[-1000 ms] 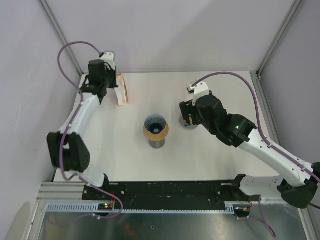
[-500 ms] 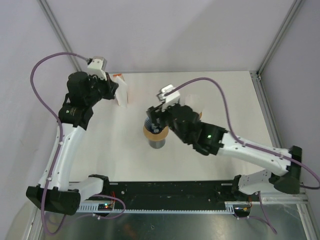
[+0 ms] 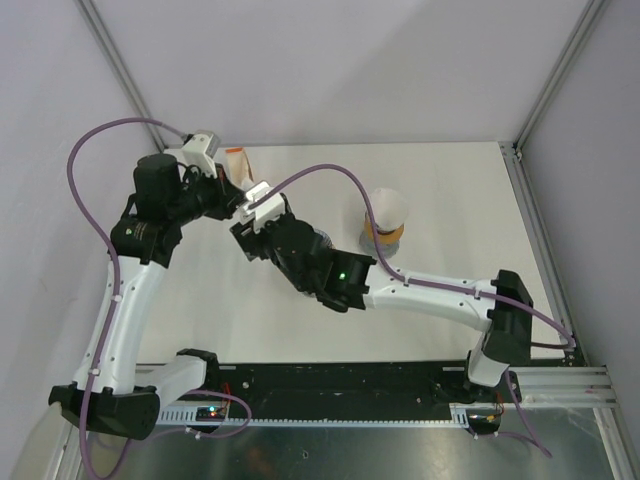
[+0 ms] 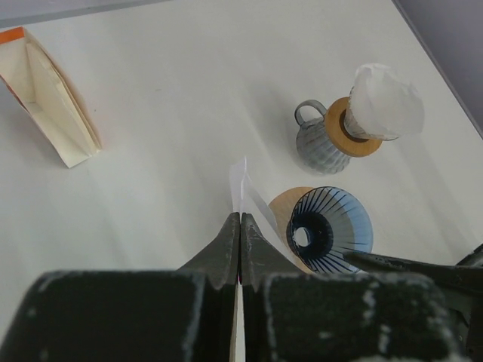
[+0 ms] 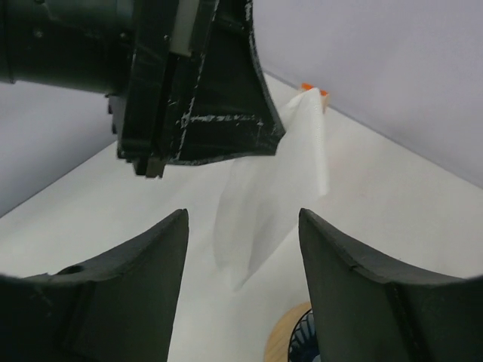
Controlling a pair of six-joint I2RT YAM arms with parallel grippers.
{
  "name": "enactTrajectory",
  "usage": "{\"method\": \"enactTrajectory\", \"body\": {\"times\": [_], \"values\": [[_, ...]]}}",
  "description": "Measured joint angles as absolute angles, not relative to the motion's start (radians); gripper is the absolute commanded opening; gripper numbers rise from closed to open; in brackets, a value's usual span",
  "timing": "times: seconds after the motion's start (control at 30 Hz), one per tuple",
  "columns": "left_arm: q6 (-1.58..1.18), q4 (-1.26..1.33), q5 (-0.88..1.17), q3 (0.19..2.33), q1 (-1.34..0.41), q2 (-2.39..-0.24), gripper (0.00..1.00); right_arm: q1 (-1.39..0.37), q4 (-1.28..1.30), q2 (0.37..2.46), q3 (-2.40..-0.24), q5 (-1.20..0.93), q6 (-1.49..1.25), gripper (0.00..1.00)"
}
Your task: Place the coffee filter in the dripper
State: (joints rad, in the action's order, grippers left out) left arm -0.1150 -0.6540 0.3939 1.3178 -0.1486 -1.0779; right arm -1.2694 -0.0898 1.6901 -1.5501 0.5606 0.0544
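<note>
My left gripper [image 4: 240, 217] is shut on a white paper coffee filter [image 4: 243, 185], seen edge-on and hanging above the table. The blue ribbed dripper [image 4: 329, 229] with its wooden collar stands just right of the filter. In the top view it is mostly hidden under my right arm. My right gripper [image 5: 241, 220] is open, its fingers either side of the hanging coffee filter [image 5: 281, 177] without touching it. The left gripper [image 5: 198, 83] sits just above. In the top view both grippers meet left of centre, the left gripper [image 3: 232, 196] over the right gripper [image 3: 246, 232].
A grey handled vessel with a wooden collar and a white filter in it [image 4: 355, 124] stands right of the dripper, also in the top view [image 3: 386, 217]. An orange-edged filter holder [image 4: 51, 105] lies at the back left. The right arm [image 3: 420, 290] stretches across the table's middle.
The right arm swung left from the grey vessel, across the dripper, to the left gripper, its jaws narrowing. The left arm carried the filter from the holder toward the centre.
</note>
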Motion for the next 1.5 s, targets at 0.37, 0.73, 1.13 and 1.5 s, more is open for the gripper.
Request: {"method": "enactTrajectory", "body": {"times": [0.37, 0.73, 1.13, 1.5], "values": [[-0.124, -0.668, 0.429, 1.319, -0.149, -1.077, 0.00, -1.243, -0.062, 1.788, -1.611, 0.707, 0.120, 0.50], [-0.095, -0.683, 0.424, 1.319, -0.154, -1.077, 0.00, -1.159, 0.034, 1.779, -1.611, 0.721, 0.079, 0.00], [0.027, -0.754, 0.407, 1.376, -0.235, -1.095, 0.58, -1.042, 0.481, 1.700, -1.815, 0.538, -0.049, 0.00], [0.053, -0.819, 0.554, 1.499, -0.236, -1.093, 0.70, -0.953, 0.936, 1.689, -1.950, 0.217, -0.151, 0.00]]}}
